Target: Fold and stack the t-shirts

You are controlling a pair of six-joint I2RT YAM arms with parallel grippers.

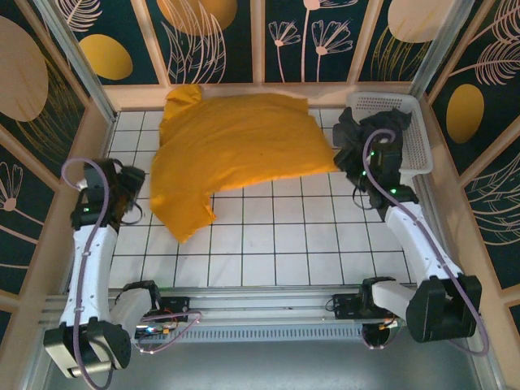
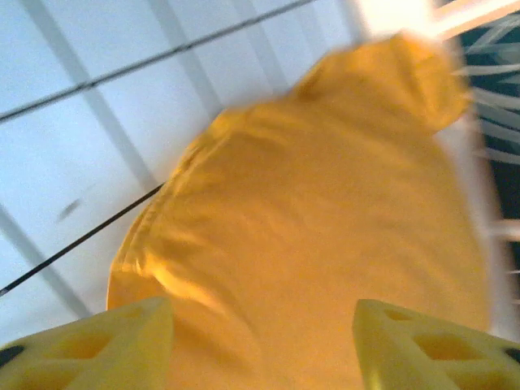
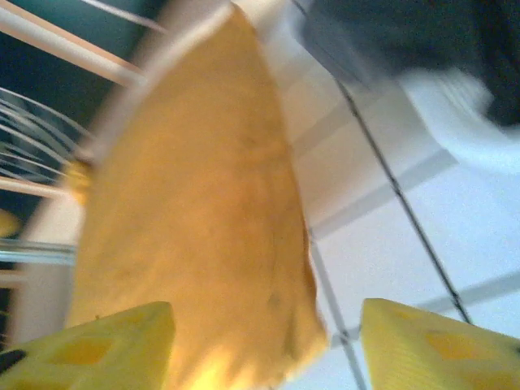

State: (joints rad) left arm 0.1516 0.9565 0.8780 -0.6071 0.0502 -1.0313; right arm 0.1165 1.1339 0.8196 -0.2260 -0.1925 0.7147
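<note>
Orange-yellow t-shirt (image 1: 244,150) is lying unfolded and rumpled on the far-left and middle part of the white tiled desk (image 1: 309,236). Its far edge is reaching the back wall, and one flap is hanging down toward the near left.

We are seeing the dark grey t-shirt (image 1: 348,134) bunched up at the far right, touching the left side of the white lattice basket (image 1: 406,104). The right arm is covering part of it, so we cannot tell whether it is sitting inside the basket or only against it.

Left tool (image 2: 260,313) is standing open. Its yellow fingers (image 2: 106,349) are spread wide with nothing between them, and the orange cloth is lying beyond them. From above, we are seeing it at the left edge of the desk, just beside the orange shirt's left side.

Right tool (image 3: 266,313) is also standing open, its fingers (image 3: 431,345) wide apart and gripping nothing. It is looking along the orange shirt's right edge, with the dark shirt at the upper right of its view.

Both wrist views are coming out blurred.
</note>
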